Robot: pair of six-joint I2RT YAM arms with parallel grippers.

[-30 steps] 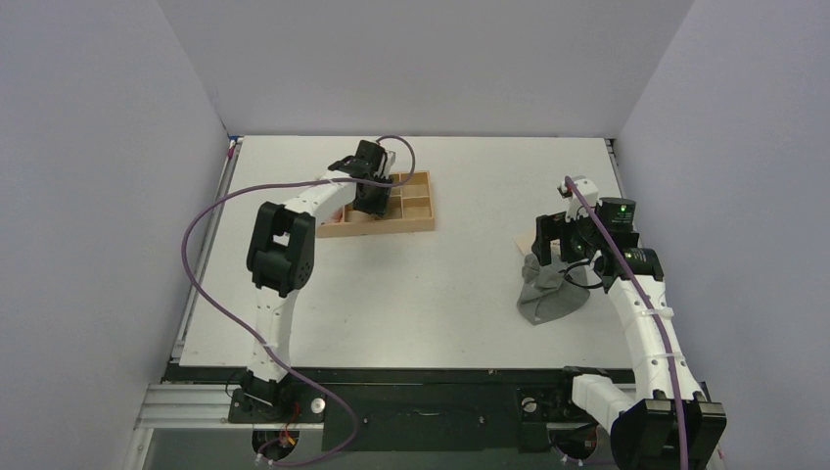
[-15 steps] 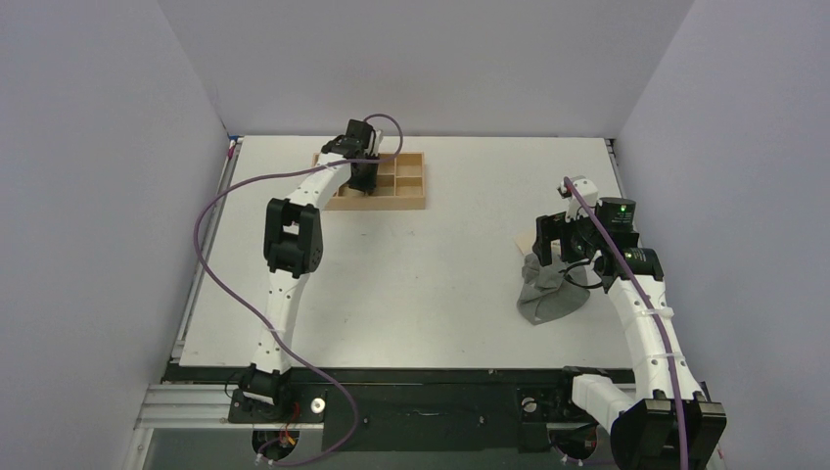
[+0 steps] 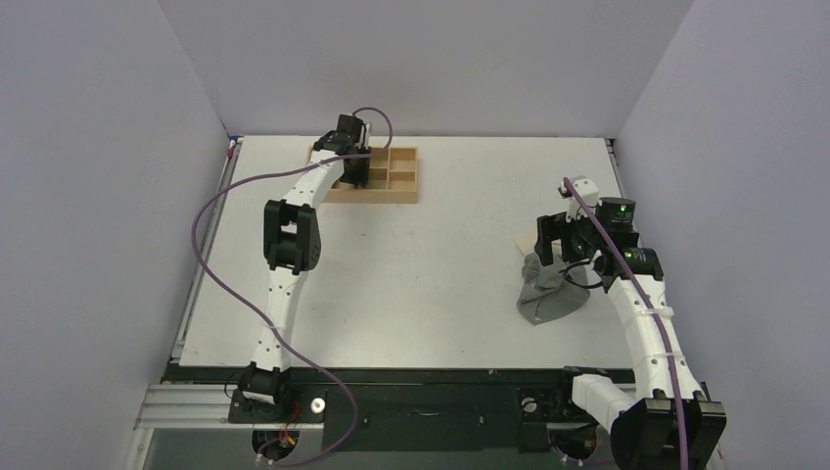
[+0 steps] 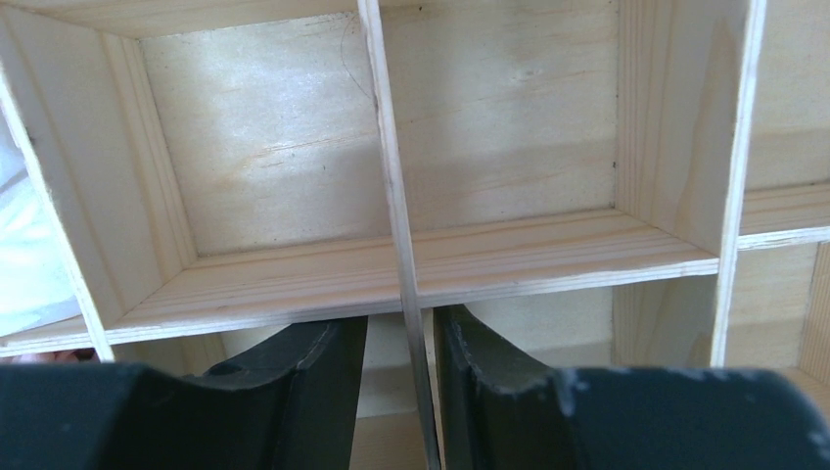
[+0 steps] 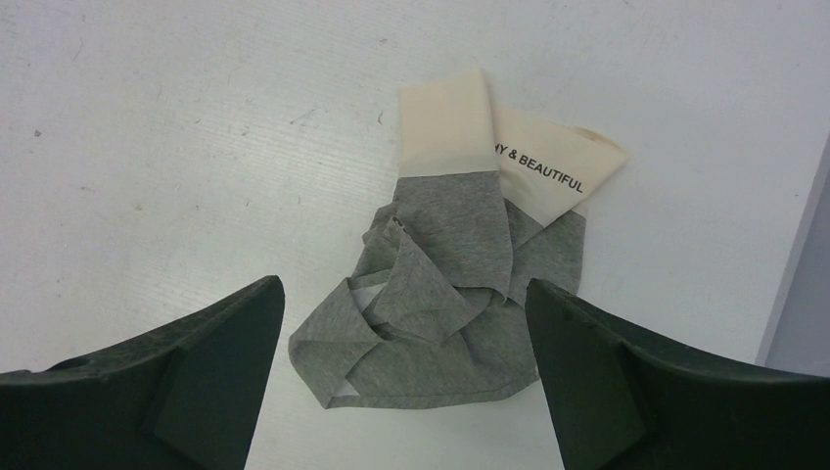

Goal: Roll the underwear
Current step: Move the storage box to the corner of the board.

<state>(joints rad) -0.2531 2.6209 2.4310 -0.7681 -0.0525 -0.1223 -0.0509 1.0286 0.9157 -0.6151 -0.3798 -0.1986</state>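
Wooden tray [image 3: 382, 197], far left of surface [image 5: 196, 117]: left end effector [image 4: 401, 338] inside, fingers narrowly apart astride divider [image 4: 387, 147]; grip unclear. Underwear [image 5: 440, 225]: crumpled heap, right side of surface, not rolled. Right end effector [image 5: 403, 286]: fingers spread wide, above underwear.

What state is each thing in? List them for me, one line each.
underwear: crumpled, unrolled, lying on the table.
left gripper: narrow, fingers astride a tray divider; clamped or not, unclear.
right gripper: wide open over the underwear, holding nothing.
wooden tray: upright at the table's far side, the two compartments ahead of the left gripper empty.
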